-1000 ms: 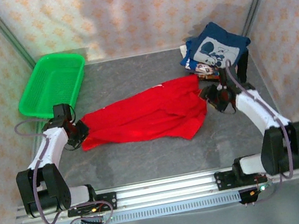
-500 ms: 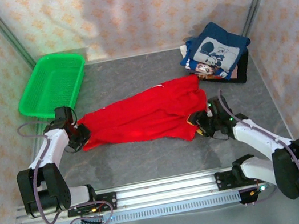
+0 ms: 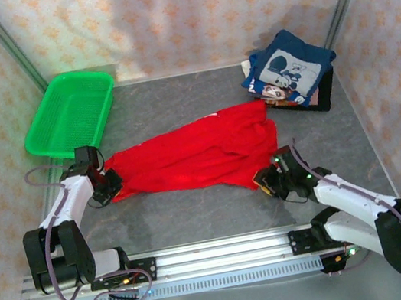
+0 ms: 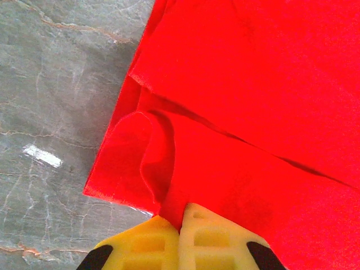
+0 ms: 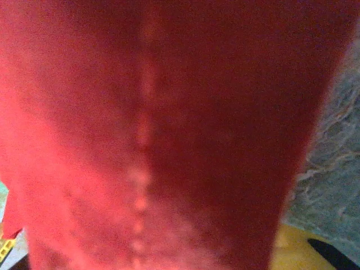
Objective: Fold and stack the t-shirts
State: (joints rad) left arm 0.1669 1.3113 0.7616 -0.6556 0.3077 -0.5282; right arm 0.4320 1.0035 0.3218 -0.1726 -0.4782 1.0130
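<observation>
Green basket (image 3: pixel 69 111) far left, left jaws pressed shut on the edge of the red t-shirt (image 3: pixel 194 155) per the wrist view, shirt spread across the bench (image 3: pixel 197 220), right jaws at its near-right corner, opening untellable behind blurred cloth, navy t-shirt (image 3: pixel 290 64) on folded stack (image 3: pixel 314 95) far right

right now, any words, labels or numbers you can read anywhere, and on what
No text can be read in any view.
navy t-shirt: white cartoon print; any lettering in it is too small to read.
red t-shirt: plain red cloth, no lettering showing.
</observation>
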